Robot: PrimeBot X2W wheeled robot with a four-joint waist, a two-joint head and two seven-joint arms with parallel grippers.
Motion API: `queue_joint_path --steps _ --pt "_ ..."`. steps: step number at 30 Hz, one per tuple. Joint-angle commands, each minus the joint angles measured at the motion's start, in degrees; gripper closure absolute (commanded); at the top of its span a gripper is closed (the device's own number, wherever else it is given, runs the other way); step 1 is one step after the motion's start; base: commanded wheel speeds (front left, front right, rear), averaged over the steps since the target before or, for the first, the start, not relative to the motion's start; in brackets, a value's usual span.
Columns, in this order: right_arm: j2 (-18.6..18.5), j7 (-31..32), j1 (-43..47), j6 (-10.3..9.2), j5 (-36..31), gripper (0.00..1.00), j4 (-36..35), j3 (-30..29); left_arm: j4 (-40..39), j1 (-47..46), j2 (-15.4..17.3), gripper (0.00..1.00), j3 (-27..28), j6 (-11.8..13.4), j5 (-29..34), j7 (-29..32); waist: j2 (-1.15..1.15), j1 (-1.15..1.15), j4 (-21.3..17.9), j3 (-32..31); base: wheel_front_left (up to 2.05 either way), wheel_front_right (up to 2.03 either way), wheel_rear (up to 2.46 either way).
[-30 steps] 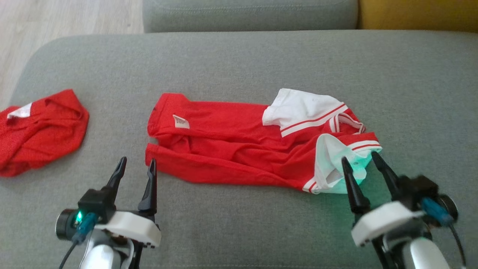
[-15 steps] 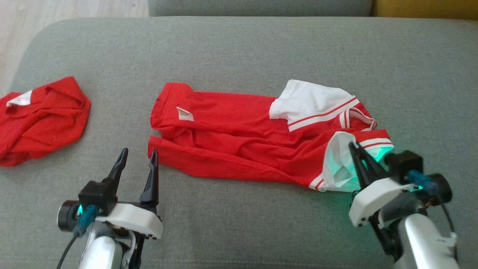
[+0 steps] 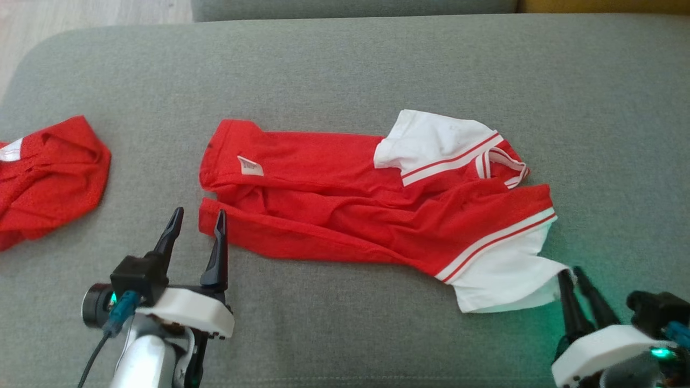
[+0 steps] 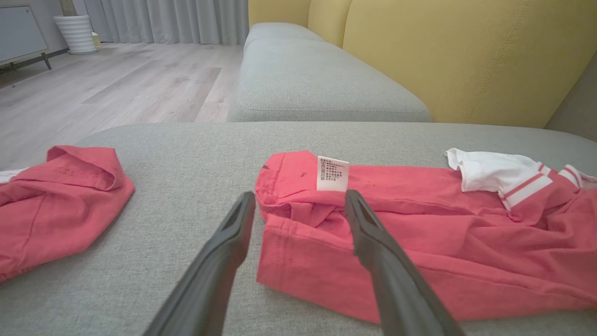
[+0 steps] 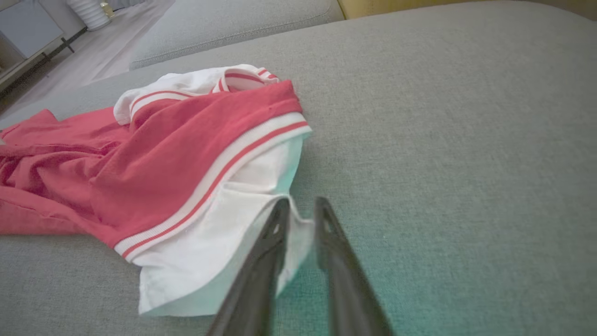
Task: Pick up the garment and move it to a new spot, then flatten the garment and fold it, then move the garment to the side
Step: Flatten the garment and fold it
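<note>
Nearer now, the sleeve (image 3: 501, 280) lies unfolded; right gripper (image 3: 570, 271) pinches just its corner, which could slip free; left gripper (image 3: 199, 211) stands open.

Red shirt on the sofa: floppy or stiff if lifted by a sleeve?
Likely floppy: the shirt lies creased and folded over itself, so it should sag and trail. Probably light: the knit looks thin. The right gripper pinches just the edge of the white sleeve, so it may slip out.

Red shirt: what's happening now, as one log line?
shirt: crumpled on couch | right gripper: shut on white sleeve | left gripper: open, beside hem
</note>
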Motion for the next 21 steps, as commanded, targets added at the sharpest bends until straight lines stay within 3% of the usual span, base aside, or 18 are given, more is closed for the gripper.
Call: queue_joint_path --steps 1,7,14,21 --pt "-0.4 -0.2 -1.4 0.43 0.8 0.0 -2.2 0.8 -1.7 -2.7 1.1 0.0 1.9 0.2 -0.3 -0.7 0.0 0.0 -0.2 0.1 0.0 0.0 0.0" --pt "-0.4 -3.6 -2.3 0.43 1.8 0.0 -5.0 0.9 -1.3 -2.7 1.6 0.0 1.8 0.2 -0.5 -0.7 0.0 0.0 -0.5 -0.3 0.0 0.0 0.0" --pt "-0.4 -6.0 -6.3 0.43 -3.5 0.0 -9.8 3.0 -1.5 -2.2 1.7 0.0 1.6 0.7 -0.6 -0.7 0.0 0.0 0.3 -1.6 0.0 0.0 0.0" --pt "-0.4 -5.8 -7.3 0.43 -6.5 0.0 -9.6 6.2 -1.8 -0.4 2.2 0.0 1.4 1.3 -0.5 -0.6 0.0 0.0 1.1 -3.8 0.0 0.0 0.0"
